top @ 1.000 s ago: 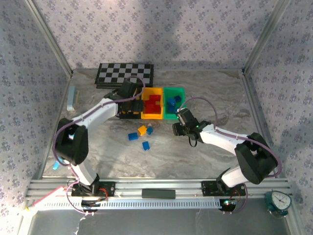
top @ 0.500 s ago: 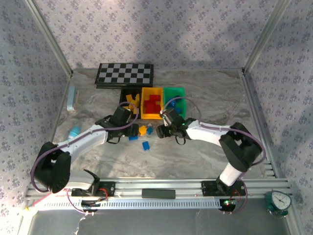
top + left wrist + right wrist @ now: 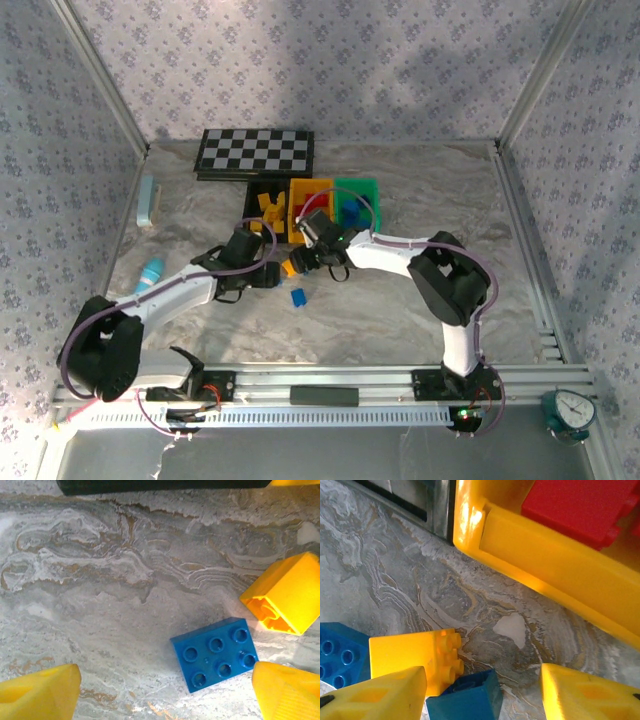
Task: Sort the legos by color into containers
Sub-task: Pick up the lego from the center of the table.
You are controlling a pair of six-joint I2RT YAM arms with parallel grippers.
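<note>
Three bins stand in a row: a black bin (image 3: 262,205) holding yellow bricks, a yellow bin (image 3: 310,208) holding red ones, and a green bin (image 3: 357,200) holding blue ones. Loose bricks lie in front of them. My left gripper (image 3: 264,277) is open low over the table, and a blue six-stud brick (image 3: 215,654) lies between its fingers (image 3: 40,690), near the right one. A yellow brick (image 3: 287,595) lies beyond it. My right gripper (image 3: 305,256) is open by the yellow bin's (image 3: 545,555) front wall. A yellow brick (image 3: 412,655) and a small blue brick (image 3: 465,700) sit by its left finger (image 3: 375,695).
A checkerboard (image 3: 255,152) lies behind the bins. A pale blue bar (image 3: 147,200) and a cyan piece (image 3: 150,270) sit at the table's left side. Another blue brick (image 3: 298,297) lies nearer the arms. The two grippers are close together over the loose bricks.
My left gripper came from the black bin down to the loose bricks. My right gripper swept left from the green bin to the yellow bin's front.
</note>
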